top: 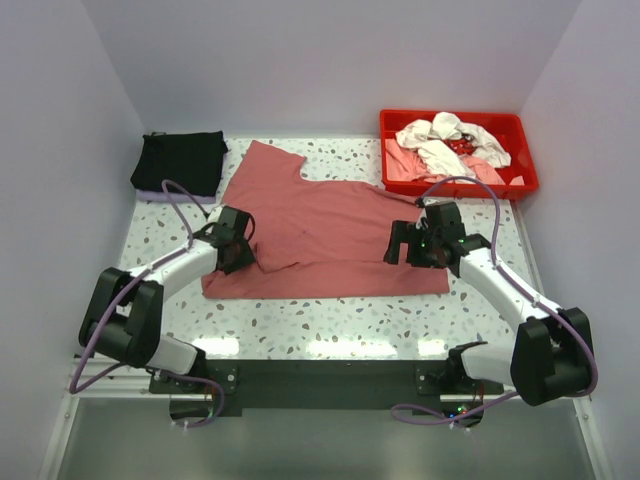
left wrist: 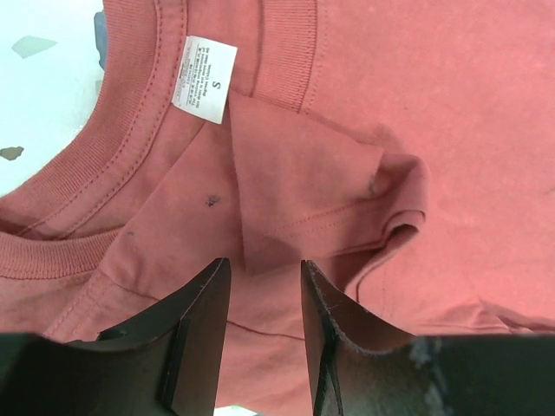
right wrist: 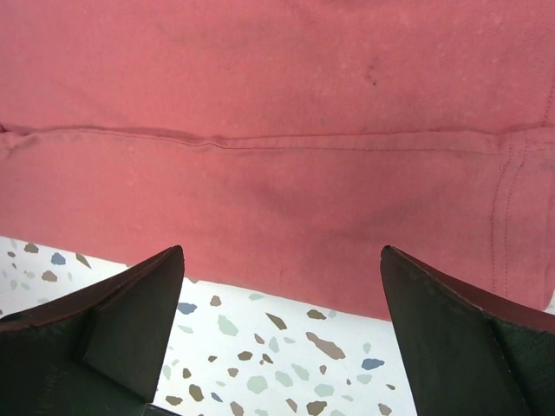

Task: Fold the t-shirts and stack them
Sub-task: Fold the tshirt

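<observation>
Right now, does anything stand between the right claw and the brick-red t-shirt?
Nothing visible does. The right claw hangs open at the near edge of the brick-red t-shirt, with red cloth and speckled table showing between its fingers.

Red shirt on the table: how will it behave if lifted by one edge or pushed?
Likely floppy: the red shirt lies flat, with soft folds near its collar, so a lifted edge should drape. Probably light, as the cloth looks thin. A push would likely bunch it rather than slide it whole across the table.
</observation>
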